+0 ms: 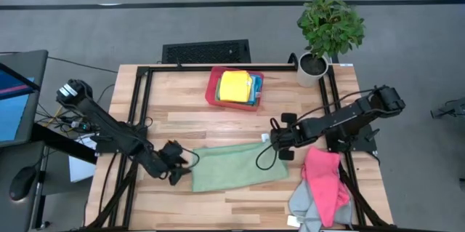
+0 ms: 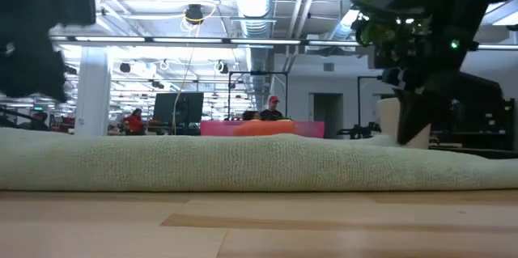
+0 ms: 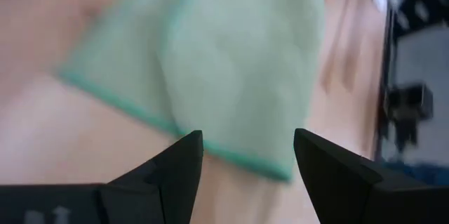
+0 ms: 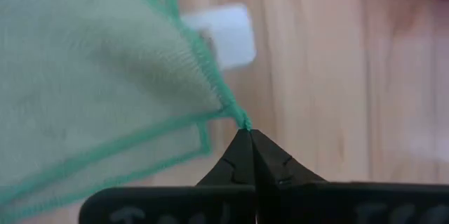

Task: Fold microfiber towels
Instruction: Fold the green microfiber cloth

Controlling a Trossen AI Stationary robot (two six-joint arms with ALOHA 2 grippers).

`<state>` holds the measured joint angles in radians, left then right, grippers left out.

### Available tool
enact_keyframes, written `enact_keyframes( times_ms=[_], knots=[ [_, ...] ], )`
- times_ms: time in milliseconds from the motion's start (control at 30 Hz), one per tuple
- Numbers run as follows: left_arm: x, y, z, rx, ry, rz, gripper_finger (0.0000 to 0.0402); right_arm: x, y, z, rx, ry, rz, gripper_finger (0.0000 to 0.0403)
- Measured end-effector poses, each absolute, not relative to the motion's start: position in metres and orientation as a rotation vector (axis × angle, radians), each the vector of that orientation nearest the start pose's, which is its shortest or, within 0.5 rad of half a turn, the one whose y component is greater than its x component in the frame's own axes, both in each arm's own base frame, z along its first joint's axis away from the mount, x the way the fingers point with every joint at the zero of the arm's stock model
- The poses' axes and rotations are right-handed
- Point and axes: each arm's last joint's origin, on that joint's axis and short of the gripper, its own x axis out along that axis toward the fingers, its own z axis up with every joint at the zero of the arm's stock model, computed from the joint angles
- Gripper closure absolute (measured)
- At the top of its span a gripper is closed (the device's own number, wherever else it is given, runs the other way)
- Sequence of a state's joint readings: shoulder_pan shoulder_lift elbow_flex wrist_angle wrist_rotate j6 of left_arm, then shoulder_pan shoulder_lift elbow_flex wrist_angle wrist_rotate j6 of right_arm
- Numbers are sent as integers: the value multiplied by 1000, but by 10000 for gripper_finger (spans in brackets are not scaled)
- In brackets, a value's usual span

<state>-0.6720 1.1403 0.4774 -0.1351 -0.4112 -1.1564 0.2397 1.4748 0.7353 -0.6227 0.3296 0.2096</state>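
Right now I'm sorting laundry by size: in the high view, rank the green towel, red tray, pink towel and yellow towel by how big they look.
1. Green towel, spread flat.
2. Pink towel, crumpled, so its true size is unsure.
3. Red tray.
4. Yellow towel, folded inside the tray.

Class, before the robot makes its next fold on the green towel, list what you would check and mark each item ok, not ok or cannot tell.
1. Right gripper shut on a corner of the green towel: ok.
2. Left gripper open, at the towel's other end: ok.
3. Left gripper holding the towel: not ok, nothing between its fingers.
4. Towel lies flat on the table: ok, already doubled.
5. Pink towel clear of the green one: ok.
6. Red tray clear of the fold path: ok.
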Motion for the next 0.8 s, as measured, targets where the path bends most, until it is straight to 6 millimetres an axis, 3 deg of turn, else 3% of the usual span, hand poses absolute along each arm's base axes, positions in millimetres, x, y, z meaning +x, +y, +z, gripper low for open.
enact_keyframes(
  times_ms=[100,233,467,800],
  knots=[
    [166,-112,185,-547,585,185,184,233,47,147,-201,1283,-209,395],
    [172,-104,190,-423,554,165,184,233,47,144,-205,1294,-211,386],
    [190,-94,171,-253,708,59,175,234,46,144,-193,1296,-208,395],
    [211,-74,149,-181,831,-17,93,235,46,144,-187,1284,-205,392]
  ],
)
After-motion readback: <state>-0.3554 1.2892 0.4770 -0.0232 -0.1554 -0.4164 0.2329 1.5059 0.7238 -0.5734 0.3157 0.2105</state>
